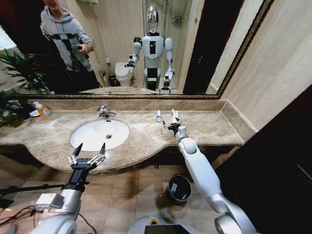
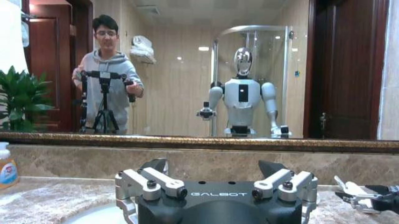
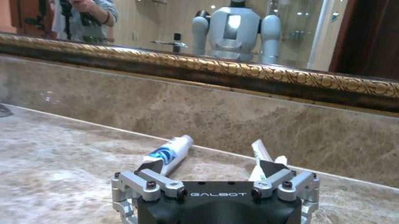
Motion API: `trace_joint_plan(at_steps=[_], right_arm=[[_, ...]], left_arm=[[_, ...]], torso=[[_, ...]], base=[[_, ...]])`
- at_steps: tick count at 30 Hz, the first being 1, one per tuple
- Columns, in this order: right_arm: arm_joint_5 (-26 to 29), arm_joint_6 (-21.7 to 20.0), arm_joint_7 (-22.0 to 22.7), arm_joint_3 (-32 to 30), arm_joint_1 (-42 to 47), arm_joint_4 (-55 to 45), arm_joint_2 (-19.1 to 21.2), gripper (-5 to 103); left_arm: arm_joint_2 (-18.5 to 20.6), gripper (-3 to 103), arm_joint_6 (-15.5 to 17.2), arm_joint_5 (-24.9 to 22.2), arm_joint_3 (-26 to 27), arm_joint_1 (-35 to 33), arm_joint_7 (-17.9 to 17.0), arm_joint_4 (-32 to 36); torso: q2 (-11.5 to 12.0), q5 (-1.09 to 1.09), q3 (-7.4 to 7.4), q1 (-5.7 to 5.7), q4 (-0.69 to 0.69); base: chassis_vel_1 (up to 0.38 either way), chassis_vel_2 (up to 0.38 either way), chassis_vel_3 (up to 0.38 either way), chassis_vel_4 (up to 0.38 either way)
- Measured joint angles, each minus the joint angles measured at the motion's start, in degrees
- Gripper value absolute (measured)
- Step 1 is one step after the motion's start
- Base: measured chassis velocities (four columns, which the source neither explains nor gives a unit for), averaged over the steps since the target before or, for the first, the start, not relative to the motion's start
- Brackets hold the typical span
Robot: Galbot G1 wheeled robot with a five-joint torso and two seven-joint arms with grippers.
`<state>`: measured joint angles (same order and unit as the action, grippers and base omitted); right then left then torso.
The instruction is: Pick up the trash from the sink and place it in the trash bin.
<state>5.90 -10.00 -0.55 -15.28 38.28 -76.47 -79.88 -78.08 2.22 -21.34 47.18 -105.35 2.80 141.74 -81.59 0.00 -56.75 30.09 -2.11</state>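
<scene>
On the marble counter, right of centre in the head view, two bits of trash lie near the backsplash: a small white tube with blue print (image 1: 158,115) and, just beside it to the right, a white packet (image 1: 174,115). Both sit on the countertop, well apart from the sink (image 1: 78,140), whose bowl looks bare from here. The trash bin (image 1: 179,188) stands on the tiled floor at lower centre, below the counter's edge.

These pieces look light and soft-walled, likely to dent or skate across the polished stone if nudged from one side. I would take the tube across its middle, away from the tapered cap end; the flat packet gives less to pinch and may need catching at an edge.

The right gripper (image 1: 171,126) hovers low over the counter just in front of the two items. In its wrist view the tube (image 3: 167,155) and packet (image 3: 262,156) lie just past the fingertips; the jaws are spread wide, holding and touching nothing.

The left gripper (image 1: 87,153) waits at lower left, over the sink's front rim, fingers splayed and empty.
</scene>
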Motion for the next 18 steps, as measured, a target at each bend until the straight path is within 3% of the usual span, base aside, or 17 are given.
trace_joint_plan(at_steps=[15,18], right_arm=[[1.1,2.5,-1.5,-3.2,-3.6,9.9,-0.8,103],[1.3,2.6,-1.6,-4.8,-3.1,10.0,-0.5,97]], left_arm=[[0.0,100,0.0,0.0,0.0,0.0,0.0,0.0],[0.0,100,0.0,0.0,0.0,0.0,0.0,0.0]], torso=[[0.0,0.01,0.0,0.0,0.0],[0.0,0.0,0.01,0.0,0.0]], base=[[0.0,0.0,0.0,0.0],[0.0,0.0,0.0,0.0]])
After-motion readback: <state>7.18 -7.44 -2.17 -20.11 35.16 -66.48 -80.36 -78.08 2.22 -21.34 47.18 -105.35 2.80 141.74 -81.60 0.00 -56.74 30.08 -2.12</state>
